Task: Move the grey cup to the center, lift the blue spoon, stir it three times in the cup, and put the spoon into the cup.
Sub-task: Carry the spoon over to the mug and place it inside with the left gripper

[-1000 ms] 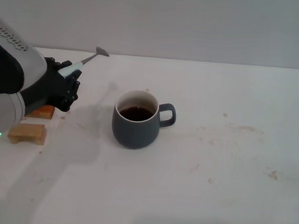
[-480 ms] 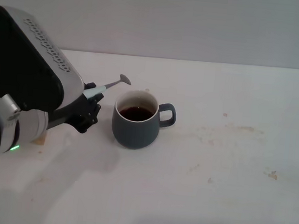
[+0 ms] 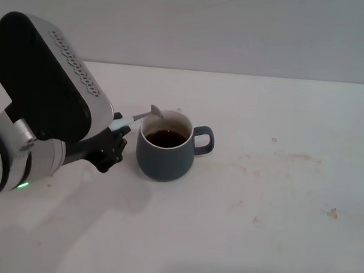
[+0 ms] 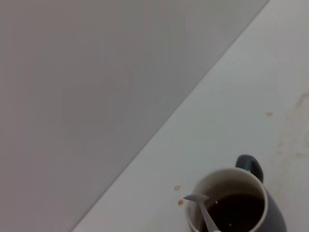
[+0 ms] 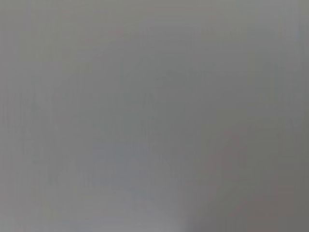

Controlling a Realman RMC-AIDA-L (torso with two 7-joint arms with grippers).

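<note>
The grey cup (image 3: 165,147) stands near the middle of the white table, its handle pointing right and dark liquid inside. It also shows in the left wrist view (image 4: 234,203). My left gripper (image 3: 115,138) is just left of the cup and is shut on the pale handle of the blue spoon (image 3: 138,117). The spoon slants up to the right, and its metal bowl (image 3: 156,111) is over the cup's left rim. In the left wrist view the spoon (image 4: 203,211) reaches over the rim above the liquid. The right gripper is out of view.
The white table (image 3: 278,204) stretches wide to the right and front, with faint brown stains (image 3: 296,156) right of the cup. A plain grey wall (image 3: 244,26) rises behind it. The right wrist view shows only flat grey.
My left arm has swung right and down toward the cup, carrying the spoon from the far left to the cup's left rim. The tan blocks are now hidden behind the arm.
</note>
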